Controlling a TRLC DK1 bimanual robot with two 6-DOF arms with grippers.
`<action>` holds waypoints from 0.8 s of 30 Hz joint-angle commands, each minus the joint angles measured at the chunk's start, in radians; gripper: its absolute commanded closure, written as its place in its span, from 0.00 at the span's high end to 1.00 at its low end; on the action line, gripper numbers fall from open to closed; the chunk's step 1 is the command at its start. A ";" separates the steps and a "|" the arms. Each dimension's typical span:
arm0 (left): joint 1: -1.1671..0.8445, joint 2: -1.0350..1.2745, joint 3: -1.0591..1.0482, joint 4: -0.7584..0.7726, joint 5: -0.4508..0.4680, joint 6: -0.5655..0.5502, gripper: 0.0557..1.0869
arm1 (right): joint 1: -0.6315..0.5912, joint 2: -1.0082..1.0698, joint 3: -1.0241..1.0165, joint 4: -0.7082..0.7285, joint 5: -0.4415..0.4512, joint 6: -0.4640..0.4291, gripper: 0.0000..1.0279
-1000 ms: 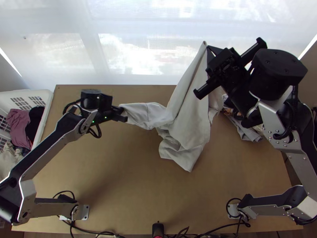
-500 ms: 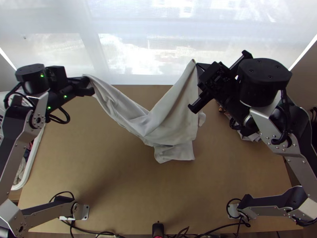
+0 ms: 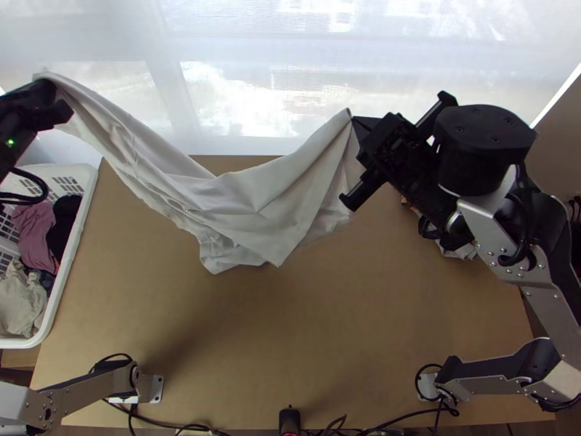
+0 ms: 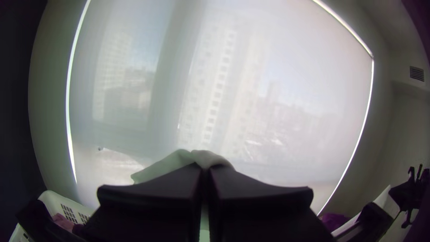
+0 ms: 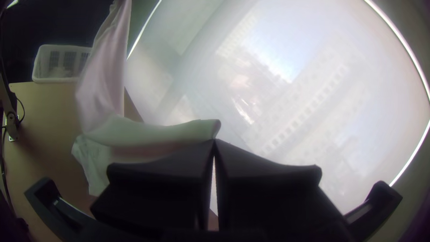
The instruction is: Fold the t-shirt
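Plainly, we have the pale grey cloth t-shirt slung across the top view's upper left and centre, clamped in the wide black-fingered left gripper and matching right gripper; overpulling could slip a pinched edge free.

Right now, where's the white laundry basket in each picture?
Top view: the white laundry basket is along the left edge.
Left wrist view: basket beside the left tool, pink cloth inside.
Right wrist view: basket far off, beside the raised t-shirt.
Landmark in all three: the big bright window.
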 commanded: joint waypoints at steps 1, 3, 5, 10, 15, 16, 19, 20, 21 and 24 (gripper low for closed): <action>0.062 -0.036 0.089 -0.002 0.000 -0.009 0.03 | 0.006 0.047 0.001 0.000 -0.032 0.002 0.03; 0.062 -0.049 0.092 -0.002 0.000 -0.006 0.03 | 0.000 0.061 0.000 0.012 -0.034 0.004 0.03; 0.064 -0.053 0.102 -0.002 0.000 -0.003 0.03 | -0.015 0.070 -0.003 0.029 -0.035 0.005 0.03; 0.108 -0.047 0.175 -0.001 0.000 -0.008 0.03 | -0.080 0.081 -0.006 0.124 -0.035 0.010 0.03; 0.117 -0.043 0.235 -0.021 0.003 -0.009 0.03 | -0.144 0.102 -0.029 0.138 -0.041 0.036 0.03; 0.108 -0.046 0.240 -0.034 0.006 -0.011 0.03 | -0.157 0.106 -0.042 0.144 -0.049 0.045 0.03; 0.024 -0.069 0.230 -0.099 0.013 -0.011 0.03 | -0.181 0.112 -0.094 0.199 -0.063 0.053 0.03; -0.019 -0.079 0.220 -0.116 0.013 -0.009 0.03 | -0.189 0.113 -0.112 0.216 -0.066 0.054 0.03; -0.059 -0.092 0.201 -0.131 0.013 -0.003 0.03 | -0.192 0.115 -0.132 0.236 -0.069 0.056 0.03; -0.188 -0.115 0.141 -0.194 0.015 0.005 0.03 | -0.204 0.118 -0.191 0.300 -0.071 0.064 0.03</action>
